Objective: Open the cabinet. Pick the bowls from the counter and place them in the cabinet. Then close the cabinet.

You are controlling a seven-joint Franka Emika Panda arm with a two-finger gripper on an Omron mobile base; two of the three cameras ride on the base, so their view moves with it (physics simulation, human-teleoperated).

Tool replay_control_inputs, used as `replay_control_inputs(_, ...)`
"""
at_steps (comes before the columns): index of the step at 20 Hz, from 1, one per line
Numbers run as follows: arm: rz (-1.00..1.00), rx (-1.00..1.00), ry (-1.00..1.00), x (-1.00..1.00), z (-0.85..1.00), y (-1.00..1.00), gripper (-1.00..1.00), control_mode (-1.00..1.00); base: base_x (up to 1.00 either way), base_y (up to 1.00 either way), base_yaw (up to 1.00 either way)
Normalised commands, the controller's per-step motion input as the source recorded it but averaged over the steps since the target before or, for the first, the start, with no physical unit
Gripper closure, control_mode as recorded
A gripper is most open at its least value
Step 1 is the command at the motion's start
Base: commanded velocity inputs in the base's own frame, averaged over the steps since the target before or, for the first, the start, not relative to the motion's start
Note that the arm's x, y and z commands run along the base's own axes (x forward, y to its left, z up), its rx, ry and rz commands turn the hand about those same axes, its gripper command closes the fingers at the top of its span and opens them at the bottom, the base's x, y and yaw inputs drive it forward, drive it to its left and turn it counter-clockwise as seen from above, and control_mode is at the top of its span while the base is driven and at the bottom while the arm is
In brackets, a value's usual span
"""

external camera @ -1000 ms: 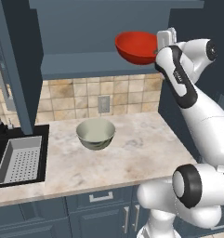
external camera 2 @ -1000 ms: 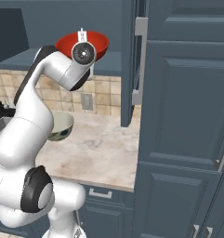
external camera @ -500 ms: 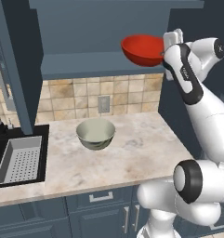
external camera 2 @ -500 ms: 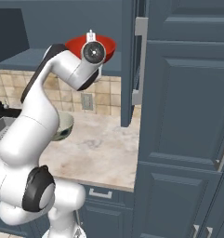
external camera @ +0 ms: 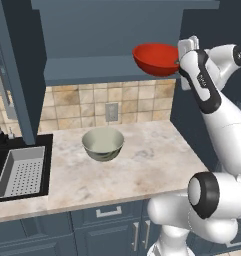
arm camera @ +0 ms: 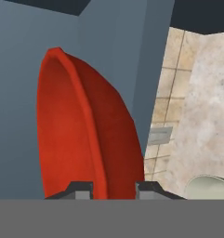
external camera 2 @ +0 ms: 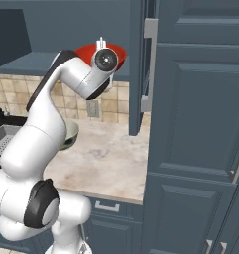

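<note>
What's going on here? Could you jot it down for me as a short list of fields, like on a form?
Place: simulated kitchen
Cabinet: doors open
Hand: raised in front of the cabinet, closed on the rim of the red bowl
Red bowl: in the air, level with the cabinet's bottom shelf
Cream bowl: standing upright on the counter, right of the sink
Left to do: both bowls into the cabinet, doors shut

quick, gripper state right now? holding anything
Gripper: shut on the rim of the red bowl, held up in front of the open cabinet.
</note>
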Motion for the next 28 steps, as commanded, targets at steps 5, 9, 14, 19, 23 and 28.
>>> replay_control_inputs(5,0.0,0.0,0.0,0.0,-0.29,0.0,1.0,-1.0,0.0,0.0,0.0)
replay_control_inputs(9,0.0,0.0,0.0,0.04,-0.11,0.0,1.0,-1.0,0.0,0.0,0.0)
replay_control_inputs(14,-0.04,-0.01,0.0,0.2,0.05,0.15,1.0,-1.0,0.0,0.0,0.0)
replay_control_inputs(19,-0.06,-0.08,0.0,0.25,0.15,0.5,1.0,-1.0,0.0,0.0,0.0)
replay_control_inputs(23,-0.06,-0.05,0.0,0.3,0.01,0.39,1.0,-1.0,0.0,0.0,0.0)
replay_control_inputs(28,-0.03,-0.03,0.0,0.38,0.0,0.27,1.0,-1.0,0.0,0.0,0.0)
